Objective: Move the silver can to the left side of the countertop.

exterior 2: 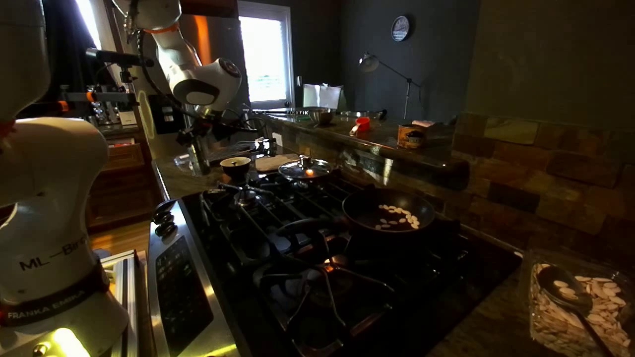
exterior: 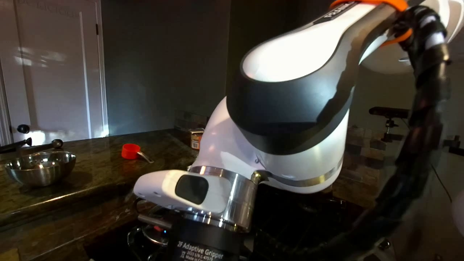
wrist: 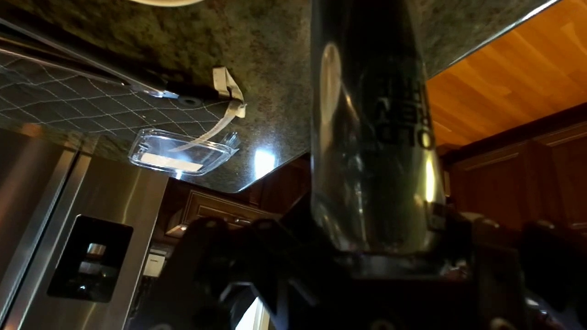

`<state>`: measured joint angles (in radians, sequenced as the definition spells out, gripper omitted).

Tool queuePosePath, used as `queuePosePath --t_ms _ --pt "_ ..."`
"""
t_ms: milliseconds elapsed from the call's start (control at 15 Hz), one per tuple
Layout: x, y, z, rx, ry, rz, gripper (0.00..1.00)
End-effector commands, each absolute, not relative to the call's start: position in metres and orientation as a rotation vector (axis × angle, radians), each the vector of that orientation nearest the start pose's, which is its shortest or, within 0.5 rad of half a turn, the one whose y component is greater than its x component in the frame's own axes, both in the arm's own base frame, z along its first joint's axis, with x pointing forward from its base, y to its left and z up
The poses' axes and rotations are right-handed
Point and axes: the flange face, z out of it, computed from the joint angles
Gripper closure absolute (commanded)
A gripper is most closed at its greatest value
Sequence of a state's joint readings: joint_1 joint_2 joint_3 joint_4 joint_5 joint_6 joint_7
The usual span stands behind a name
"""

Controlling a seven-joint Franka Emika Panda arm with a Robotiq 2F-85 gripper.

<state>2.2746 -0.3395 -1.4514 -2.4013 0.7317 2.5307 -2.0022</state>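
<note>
Silver can [wrist: 373,160] held by the gripper [exterior 2: 196,137].
We find it clamped on the can, near the dark bowl [exterior 2: 235,171]; whether the can's base touches the countertop [wrist: 275,59], we cannot tell.

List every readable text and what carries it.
"2F Adaptive Gripper": black wrist housing
"Made in": same housing, serial unclear
"FRANKA EMIKA": robot's base
"ML—Bir…": column above base
"FRANK…": upper arm link
Possibly "OLD", inverted: silver can, rest unreadable
"DELICIOUS", faint: door
Unreadable: clock, tin, distant white lettering

A steel bowl [exterior: 41,174] and a red cup [exterior: 130,152] sit apart on the countertop [exterior: 103,156].
</note>
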Motion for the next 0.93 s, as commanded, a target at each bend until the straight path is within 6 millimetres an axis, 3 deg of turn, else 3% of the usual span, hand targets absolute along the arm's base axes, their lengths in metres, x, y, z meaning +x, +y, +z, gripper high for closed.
queuePosePath --t_ms 0,133,333,867 --pt "0.354 0.375 0.333 -1.053 -2.165 -0.649 0.77" --pt "0.358 0.382 0.324 -1.033 -2.148 -0.638 0.77" --pt "0.358 0.374 0.329 -1.008 -2.116 -0.65 0.77" --pt "0.365 0.365 0.316 -1.071 -2.139 -0.541 0.77"
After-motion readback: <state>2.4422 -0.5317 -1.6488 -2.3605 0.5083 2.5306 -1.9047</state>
